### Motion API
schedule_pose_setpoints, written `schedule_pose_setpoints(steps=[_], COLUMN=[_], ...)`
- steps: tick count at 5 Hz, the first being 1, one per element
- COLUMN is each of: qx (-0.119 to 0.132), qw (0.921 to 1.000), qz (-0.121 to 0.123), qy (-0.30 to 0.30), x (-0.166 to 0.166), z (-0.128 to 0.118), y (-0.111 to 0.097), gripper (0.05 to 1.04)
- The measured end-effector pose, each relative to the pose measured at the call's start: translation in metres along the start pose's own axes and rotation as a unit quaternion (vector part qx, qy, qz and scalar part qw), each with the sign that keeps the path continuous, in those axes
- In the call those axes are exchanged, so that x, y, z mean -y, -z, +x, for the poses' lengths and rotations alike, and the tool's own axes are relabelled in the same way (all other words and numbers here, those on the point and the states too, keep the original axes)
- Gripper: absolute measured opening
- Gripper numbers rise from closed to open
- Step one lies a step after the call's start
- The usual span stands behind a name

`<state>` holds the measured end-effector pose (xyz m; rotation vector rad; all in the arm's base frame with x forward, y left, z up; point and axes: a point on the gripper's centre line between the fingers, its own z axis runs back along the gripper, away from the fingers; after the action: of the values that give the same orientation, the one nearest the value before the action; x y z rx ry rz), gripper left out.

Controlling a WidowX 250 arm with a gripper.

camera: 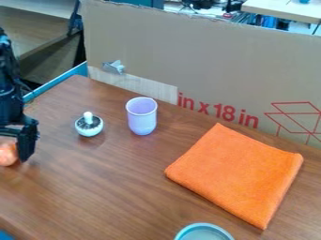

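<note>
Orange round object point(7, 155) touches gripper point(26, 142) at view's left edge; cannot tell jaws' opening or grip.

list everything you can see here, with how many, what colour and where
round thing: one, orange-pink, at the left edge, right by the gripper; can't tell if held
small ball with a knob: one, white and dark silver, left of the cup
cup: one, light purple, upright near the cardboard
cloth: one, orange, folded flat, at right
round dish or lid: one, pale teal, cut off by the bottom edge
table: one, brown, under these things
cardboard: one, tan with red print, behind the table
tape: one crumpled piece, silver, on the cardboard
arm: one, black, left edge
gripper: one, black, lower end of the arm
</note>
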<state>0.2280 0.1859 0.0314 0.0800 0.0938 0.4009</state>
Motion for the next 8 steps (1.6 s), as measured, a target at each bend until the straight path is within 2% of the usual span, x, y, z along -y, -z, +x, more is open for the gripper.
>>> schedule_pose_setpoints(steps=[1, 2, 3, 5, 6, 8], qx=[-0.003, -0.005, -0.004, 0.092, 0.101, 0.072], qw=[0.9999, 0.9998, 0.9997, 0.9947, 0.9932, 0.9938], qz=[-0.007, -0.004, -0.019, -0.035, -0.040, -0.046], qy=[-0.011, -0.018, -0.015, 0.032, 0.042, 0.072], x=[0.003, 0.002, 0.007, 0.016, 0.016, 0.037], z=[0.004, 0.006, 0.006, 0.056, 0.084, 0.123], y=[0.007, 0.007, 0.002, -0.053, -0.050, -0.015], gripper=[0.955, 0.696, 0.668, 0.669, 0.669, 0.669])
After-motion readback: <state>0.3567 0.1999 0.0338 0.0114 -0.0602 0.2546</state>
